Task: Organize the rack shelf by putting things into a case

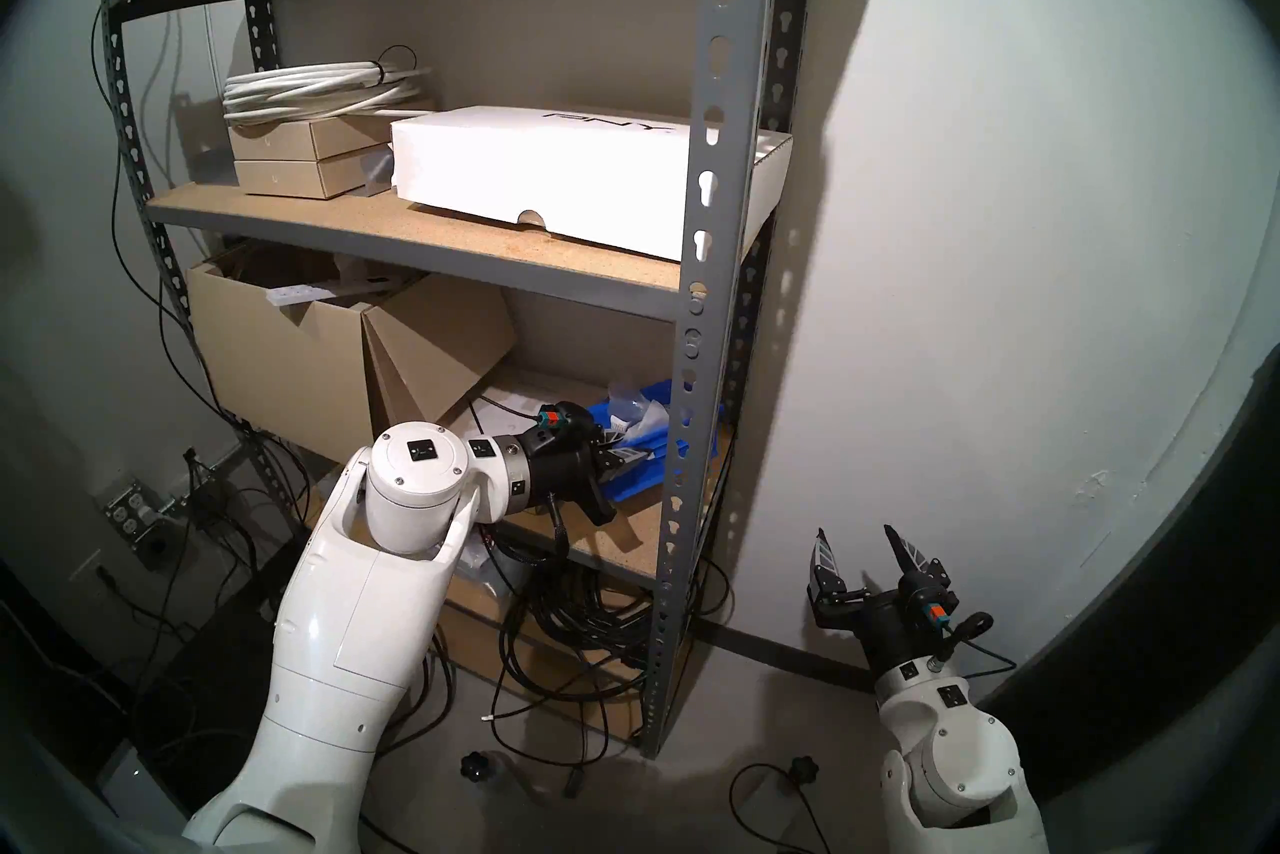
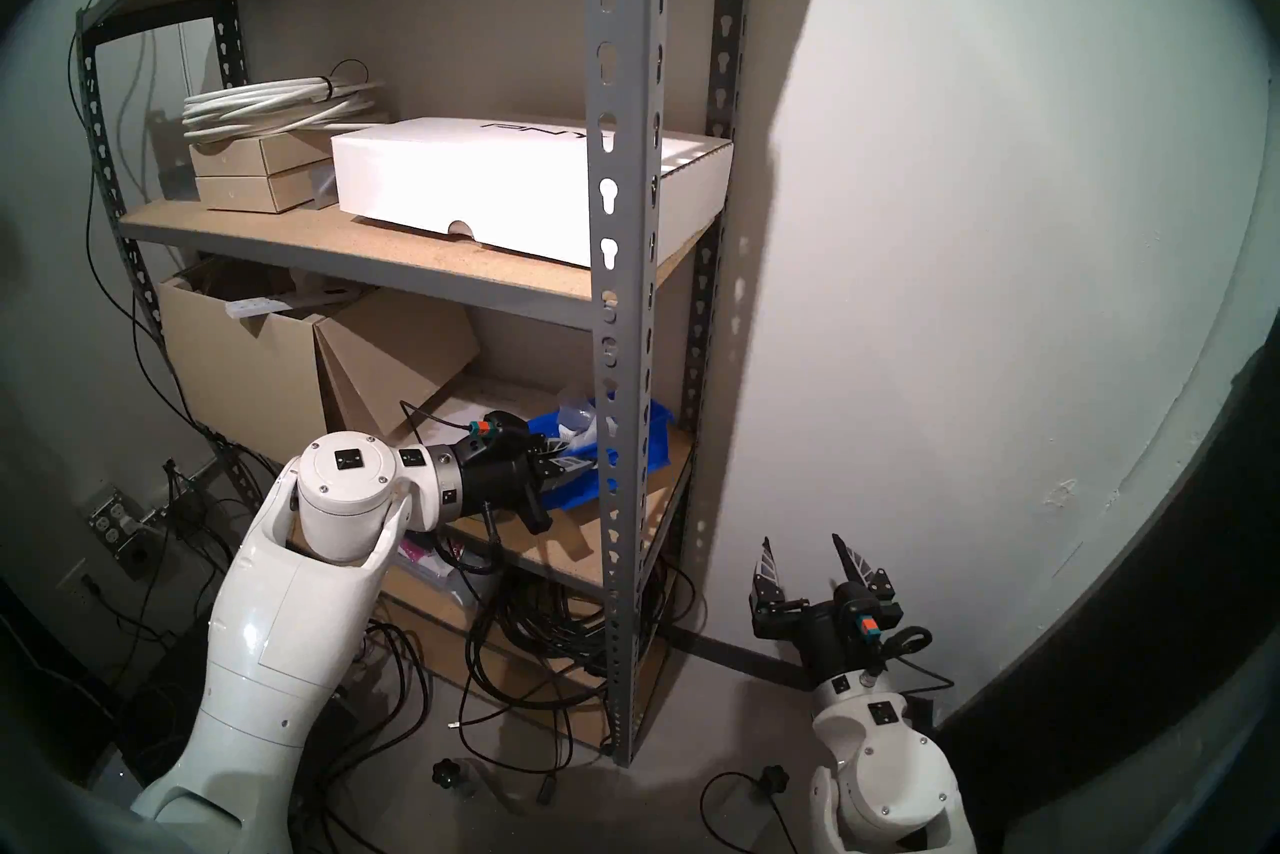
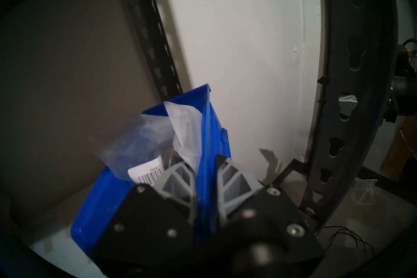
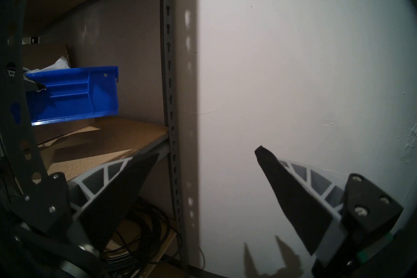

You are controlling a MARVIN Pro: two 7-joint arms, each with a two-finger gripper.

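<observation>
left pincer [image 3: 205, 178] clamped on side wall of blue case [image 4: 72, 94], bags [image 3: 158, 135] already inside, case tilted up off lower shelf board [image 4: 108, 142]; next: reposition level, no snagging the right front upright [image 1: 699, 346]; right pincer [image 1: 864, 554] apart, idle

Head pair looking down on the rack shelf [image 1: 699, 291], left wrist view close over the blue case [image 3: 209, 135] (tilted), right wrist view level, sharing that case [image 4: 72, 94]
</observation>
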